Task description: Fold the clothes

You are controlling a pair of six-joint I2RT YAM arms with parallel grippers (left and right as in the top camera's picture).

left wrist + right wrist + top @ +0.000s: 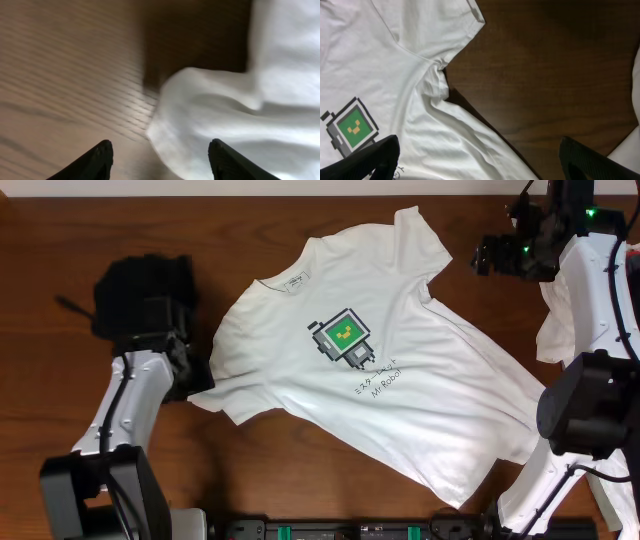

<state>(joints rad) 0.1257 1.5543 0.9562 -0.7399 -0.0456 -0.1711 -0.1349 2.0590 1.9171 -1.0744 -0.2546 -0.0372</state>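
While the white printed cotton T-shirt (370, 370) lies flat on the dark wooden counter (260, 470), I prepare a fold.
Left end effector (161, 150) gapes over one sleeve (200, 110), ready to pinch; right end effector (479, 147) hovers open by the other.

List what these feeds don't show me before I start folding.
1. Overhead: left gripper is hidden under its own wrist.
2. Left wrist: the view is blurred, so whether the sleeve hem lies flat on the table is unclear.
3. Overhead: white cloth at right is partly behind the right arm and cut by the frame, so its kind is unclear.
4. Right wrist: the lower part of the shirt print is hidden behind the right gripper.
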